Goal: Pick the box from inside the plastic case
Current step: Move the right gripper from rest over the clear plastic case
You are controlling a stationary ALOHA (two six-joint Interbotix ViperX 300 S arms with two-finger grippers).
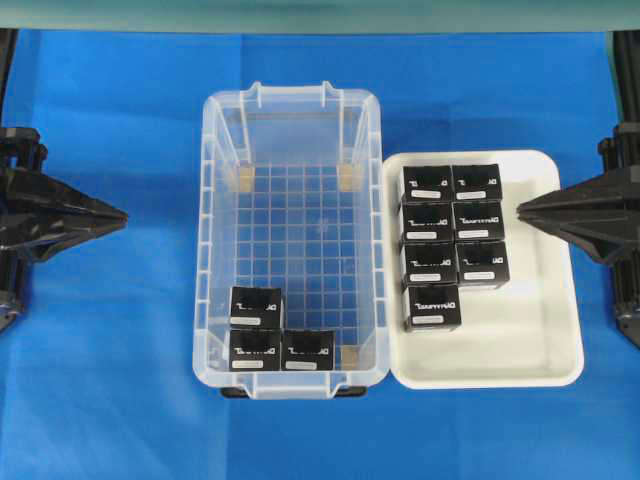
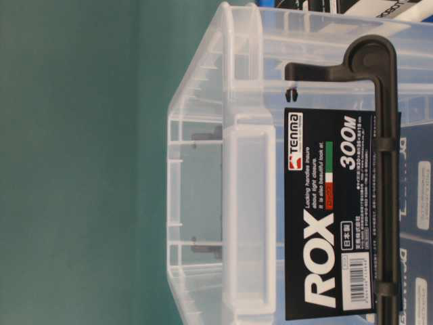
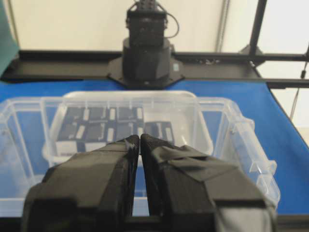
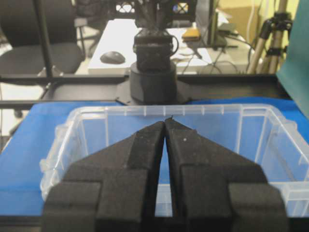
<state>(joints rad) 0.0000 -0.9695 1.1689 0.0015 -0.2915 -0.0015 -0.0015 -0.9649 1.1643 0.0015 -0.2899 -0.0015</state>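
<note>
Flanking the plastic case (image 1: 290,245) on its right, a shallow white tray (image 1: 545,350) holds seven black cartons (image 1: 452,245) in two columns, touching one another. Both arms sit well apart from the case at the edges of the blue table cover (image 1: 100,400), and nothing stands over the open top. In the table-level view a black "ROX" label (image 2: 328,217) and a dark latch bar (image 2: 385,169) cover much of the near wall, so the contents are barely legible there. Three boxes (image 1: 256,306) sit in the case's near-left corner, black with small white label strips. The left gripper (image 3: 139,140) and right gripper (image 4: 165,122) each have tips slightly apart, holding nothing.
</note>
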